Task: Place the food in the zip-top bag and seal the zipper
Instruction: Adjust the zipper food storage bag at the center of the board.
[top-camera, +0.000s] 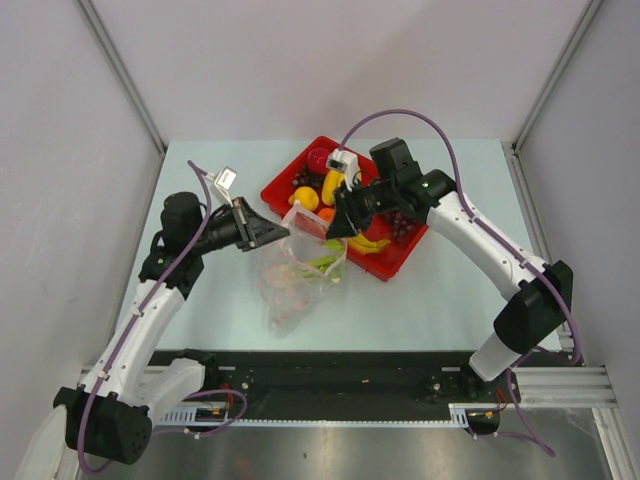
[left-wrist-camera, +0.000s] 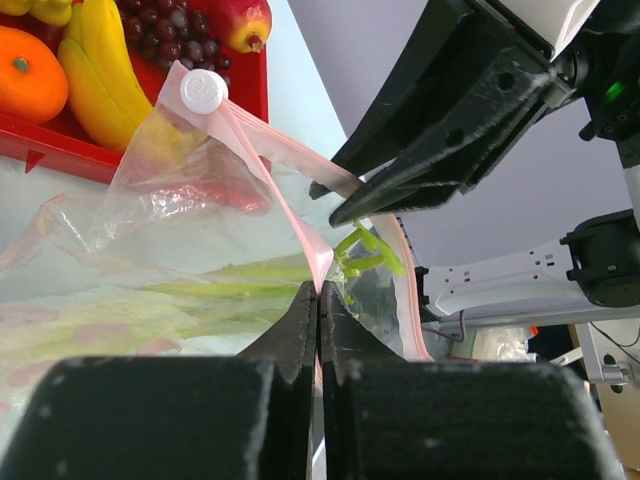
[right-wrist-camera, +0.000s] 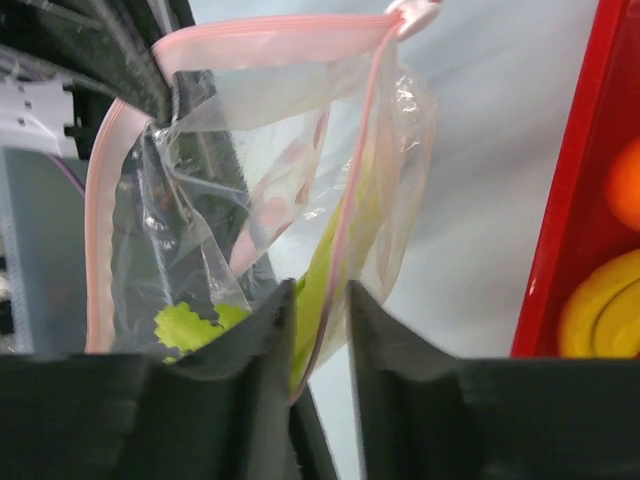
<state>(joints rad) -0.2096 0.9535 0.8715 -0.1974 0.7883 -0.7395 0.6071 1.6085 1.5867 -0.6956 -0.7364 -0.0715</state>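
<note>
The clear zip-top bag lies near the middle of the desk. Its closed end points toward the near edge and its mouth is lifted toward the red tray, which sits by the far edge, slightly right of centre.

The left gripper reaches in from the left. Its fingers are pressed together, pinching one lip of the pink zipper just below the white slider tab.

The right gripper comes from the tray side to the opposite lip. In the right wrist view the pink strip runs down into the narrow gap between its fingers. Whether they actually clamp it cannot be told.

Between the two grippers the mouth gapes open. A green-white leek-like stalk with a frilly bright-green leaf is already inside the bag.

The other food is in the tray:
- a lemon
- an orange
- yellow bananas
- dark purple grapes
- a red apple
</note>
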